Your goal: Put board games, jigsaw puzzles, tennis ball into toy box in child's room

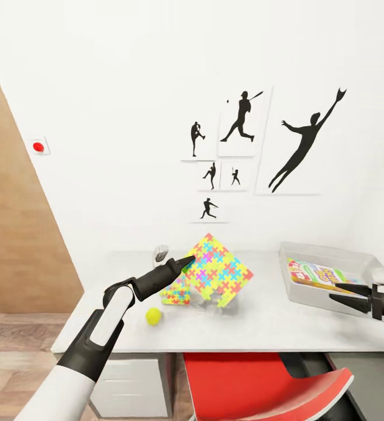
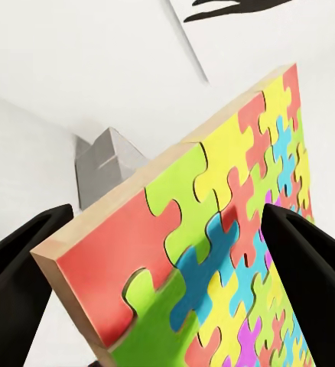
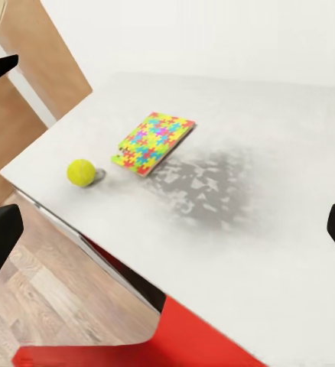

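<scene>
Bright, even, flat simulator light, white wall (image 1: 127, 88) nearly washed out, soft blotchy grey shadow on the counter (image 3: 236, 229) beside the flat puzzle (image 3: 154, 142), faint shadow under the ball (image 3: 81, 172), no glare, dark jaws slightly blurred at frame edges.

Beyond the left gripper (image 1: 187, 261), the raised jigsaw puzzle (image 1: 218, 269) hides part of the flat puzzle (image 1: 176, 291), and the toy box (image 1: 326, 255) wall conceals its games' lower edges.

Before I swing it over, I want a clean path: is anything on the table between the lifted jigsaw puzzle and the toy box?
Nothing visible. The colourful jigsaw puzzle board in the left gripper hangs above the pale grey table; bare tabletop separates it from the light-grey plastic toy box. The right gripper hovers by the box's front edge.
</scene>
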{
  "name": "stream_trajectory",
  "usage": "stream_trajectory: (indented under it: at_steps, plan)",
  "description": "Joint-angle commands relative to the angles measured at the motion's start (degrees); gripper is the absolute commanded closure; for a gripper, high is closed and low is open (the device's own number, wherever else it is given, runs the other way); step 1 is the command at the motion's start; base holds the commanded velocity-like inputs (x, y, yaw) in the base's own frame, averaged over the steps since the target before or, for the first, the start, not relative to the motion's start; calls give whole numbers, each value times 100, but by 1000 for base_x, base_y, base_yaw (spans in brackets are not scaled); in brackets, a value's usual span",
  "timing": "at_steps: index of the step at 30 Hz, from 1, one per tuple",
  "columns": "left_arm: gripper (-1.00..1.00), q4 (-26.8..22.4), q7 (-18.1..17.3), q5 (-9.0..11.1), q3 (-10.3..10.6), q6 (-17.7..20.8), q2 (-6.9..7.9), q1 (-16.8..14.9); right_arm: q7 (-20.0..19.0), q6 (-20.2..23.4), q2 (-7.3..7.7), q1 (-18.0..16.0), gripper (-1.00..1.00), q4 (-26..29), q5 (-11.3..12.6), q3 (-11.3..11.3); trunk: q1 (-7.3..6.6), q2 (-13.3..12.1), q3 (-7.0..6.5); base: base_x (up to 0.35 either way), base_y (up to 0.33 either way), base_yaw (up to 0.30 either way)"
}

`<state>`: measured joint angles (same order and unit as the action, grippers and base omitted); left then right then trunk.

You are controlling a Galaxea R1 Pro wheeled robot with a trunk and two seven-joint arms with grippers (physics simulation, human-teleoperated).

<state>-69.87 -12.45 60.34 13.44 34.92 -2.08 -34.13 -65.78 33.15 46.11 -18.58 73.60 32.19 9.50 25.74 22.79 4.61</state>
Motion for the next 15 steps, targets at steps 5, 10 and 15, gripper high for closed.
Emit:
stream_trajectory:
  at_steps: [5, 10, 15]
  plan:
    - [100, 0, -3, 6, -8, 28, -3, -6, -7, 49, 3, -5, -100, -4, 33, -1, 4, 13, 2, 0, -224, -220]
    - [100, 0, -5, -2, -8, 25, -4, -6, -12, 56, 2, -5, -100, -4, 38, -1, 4, 13, -7, 0, -55, -138]
    - [100, 0, -9, -1, -14, 24, -3, -6, -13, 59, 2, -5, -100, -4, 40, -1, 4, 13, -10, 0, -18, -45]
